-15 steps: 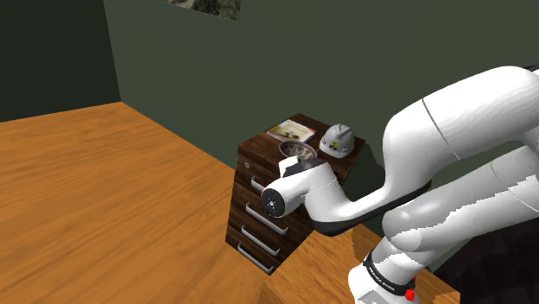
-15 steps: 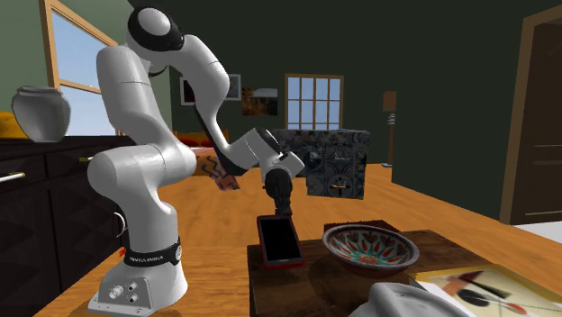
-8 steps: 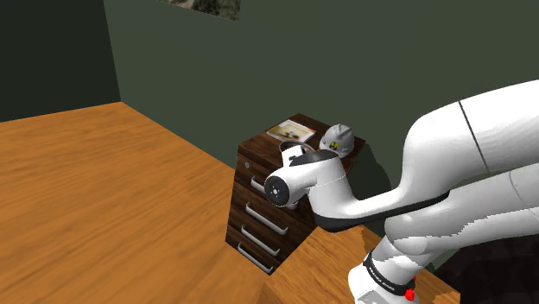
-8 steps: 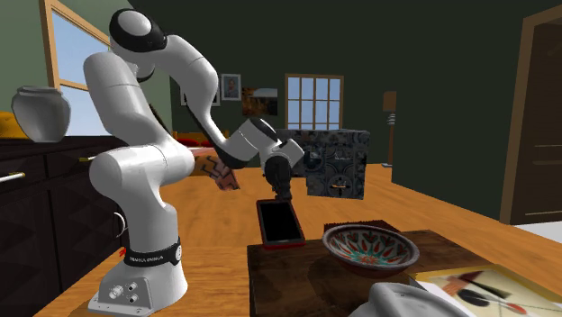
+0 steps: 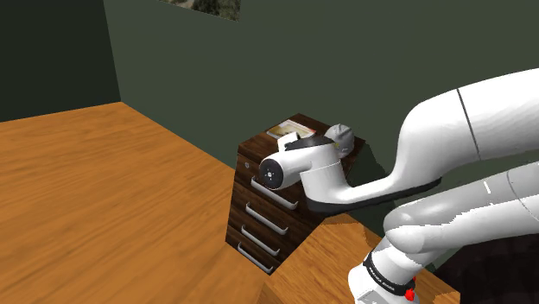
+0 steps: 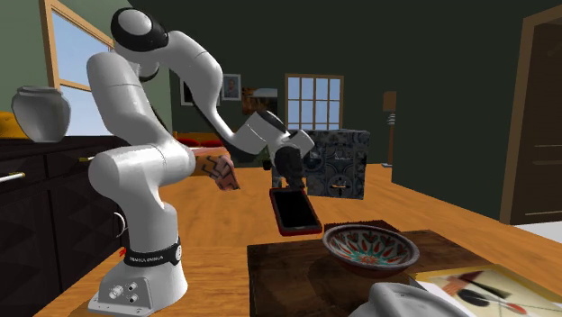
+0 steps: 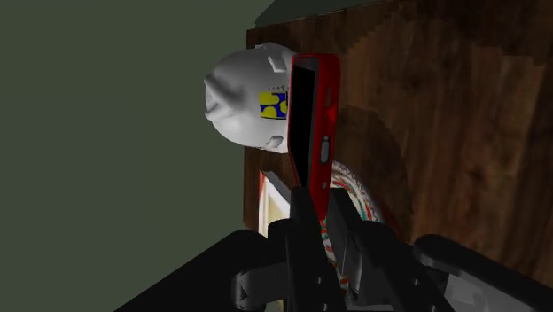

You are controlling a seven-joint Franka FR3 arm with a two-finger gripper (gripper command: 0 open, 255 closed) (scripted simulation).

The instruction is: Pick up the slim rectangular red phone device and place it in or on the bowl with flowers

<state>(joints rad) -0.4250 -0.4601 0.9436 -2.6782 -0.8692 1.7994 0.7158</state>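
The claw (image 6: 290,185) is pinching the red phone (image 6: 295,212) by its upper end, and the phone is hanging screen-out in the air, clear of the drawer chest (image 6: 302,281). A second ago it was still sitting at the chest's edge nearest the robot; since then the arm has been lifting it and swinging it toward the flowered bowl (image 6: 371,249), so the pick-up part appears done and the carry is under way. In the second exterior view the phone is now hovering just beside the bowl, on its left and above rim level, not touching it. In the wrist view the two black fingers are clasping the phone (image 7: 306,124) at its lower end where the claw (image 7: 323,217) is closing on it, and the patterned rim of the bowl (image 7: 352,193) is peeking out just behind the fingers. A white helmet (image 7: 244,102) and a book (image 7: 270,202) are lying beyond, toward the chest's far edge. Whether the phone is already over the bowl's rim or still short of it is hard to judge here; probably a little more travel is needed before lowering and releasing.
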